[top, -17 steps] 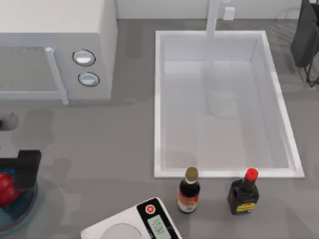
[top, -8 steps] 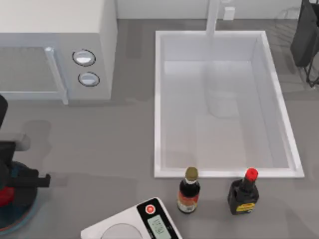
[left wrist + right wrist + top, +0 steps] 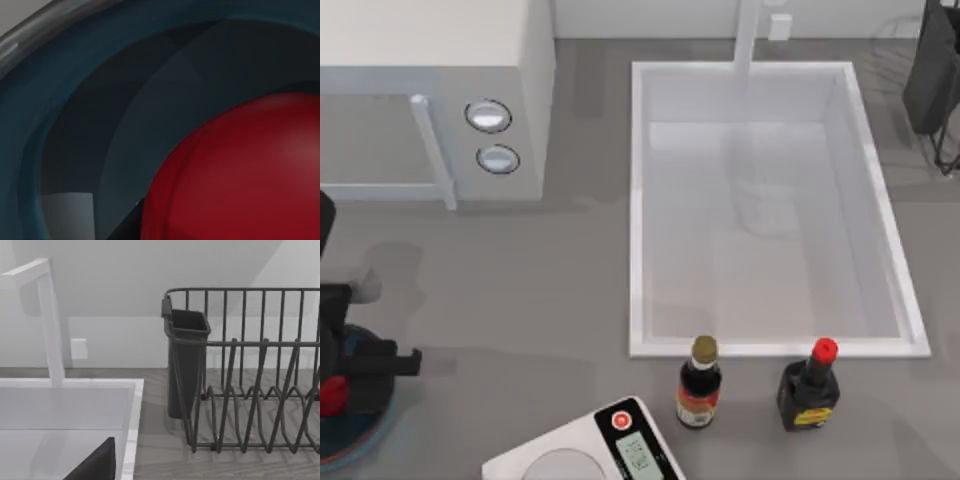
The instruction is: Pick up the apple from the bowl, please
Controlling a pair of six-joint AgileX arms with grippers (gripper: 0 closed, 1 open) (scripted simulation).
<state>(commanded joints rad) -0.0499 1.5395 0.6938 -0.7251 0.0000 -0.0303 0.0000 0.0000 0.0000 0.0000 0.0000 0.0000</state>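
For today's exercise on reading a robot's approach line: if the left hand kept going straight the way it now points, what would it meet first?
Most likely the apple. The left hand hangs over the bowl at the table's left edge, and its wrist camera looks straight at the fruit, close up, inside the bowl's blue wall. The remaining gap is unclear.

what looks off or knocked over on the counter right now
Nothing stands out. Both sauce bottles stand upright by the sink, the scale lies flat, and the apple sits in the bowl under the left gripper.

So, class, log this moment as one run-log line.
left gripper: over translucent blue glass bowl, at glossy red apple | apple: in bowl | right arm: out of the top view
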